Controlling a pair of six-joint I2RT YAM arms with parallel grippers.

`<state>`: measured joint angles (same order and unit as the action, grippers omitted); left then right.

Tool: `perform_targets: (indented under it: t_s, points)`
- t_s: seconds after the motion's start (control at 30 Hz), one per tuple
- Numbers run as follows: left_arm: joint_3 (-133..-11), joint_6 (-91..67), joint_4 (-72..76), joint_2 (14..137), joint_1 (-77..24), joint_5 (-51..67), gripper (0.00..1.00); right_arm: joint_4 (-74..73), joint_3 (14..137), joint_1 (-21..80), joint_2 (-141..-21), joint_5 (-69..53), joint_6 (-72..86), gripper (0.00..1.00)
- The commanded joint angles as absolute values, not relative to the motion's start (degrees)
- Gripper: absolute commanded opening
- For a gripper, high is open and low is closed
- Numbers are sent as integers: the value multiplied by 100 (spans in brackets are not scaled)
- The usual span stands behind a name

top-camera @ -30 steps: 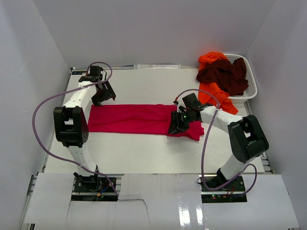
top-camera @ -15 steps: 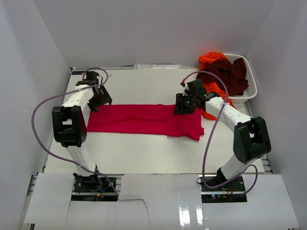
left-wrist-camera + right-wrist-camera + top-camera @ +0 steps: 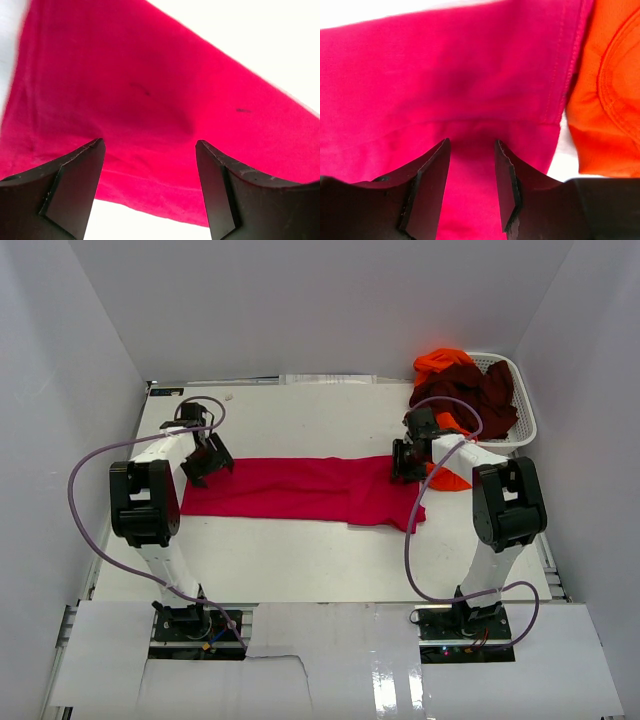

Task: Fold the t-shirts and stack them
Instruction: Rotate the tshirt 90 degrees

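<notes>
The red shirt lay flat on the table, spread out in a long strip. It was not yet folded small.

The left gripper hung over the left end of the red shirt. Its jaws were wide apart and nothing was between them. The left wrist view showed mostly red cloth under the gap.

The right gripper was at the far right corner of the red shirt. Its jaws stood a little way apart. Red cloth showed in the gap, but it did not look pinched.

The orange shirt hung out of the white basket and lay just beside the right edge of the red shirt. The dark maroon shirt sat in a heap past that same edge, on top of the orange one.

Some things could go wrong from here. The right jaws were very near the orange cloth, so they might grab it along with the red shirt and drag it out. They might also catch only the top layer of red cloth, and then the rest would stay behind and bunch up. If one gripper lifted its end and the other missed, the red shirt would twist and the fold would come out crooked.
</notes>
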<state>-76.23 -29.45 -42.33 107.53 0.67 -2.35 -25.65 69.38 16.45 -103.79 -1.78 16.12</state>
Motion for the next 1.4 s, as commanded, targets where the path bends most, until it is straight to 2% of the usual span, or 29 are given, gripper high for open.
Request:
perform_targets:
  t_s: [0.0,0.33,0.77,1.0,1.17,1.37]
  points:
    - [-7620,-2953,-4104,10731,290,-369,84,-2698,7014,1600,-10599,-18,1635,47]
    - [-7445,-2900,-4148,10951,633,-641,84,-2698,6653,1345,-10881,148,1635,46]
    - [-6619,-2927,-4192,10811,677,-870,83,-2874,8085,1178,-11828,-175,1521,46]
    - [-6293,-2953,-4394,10328,668,-519,83,-2900,9561,1073,-12875,-527,1485,46]
    - [-6048,-3102,-4544,10037,659,-9,83,-3251,11405,906,-13955,-922,1573,48]
    - [-5477,-3409,-4509,9985,607,1326,83,-3261,12935,730,-14818,-1511,1836,49]
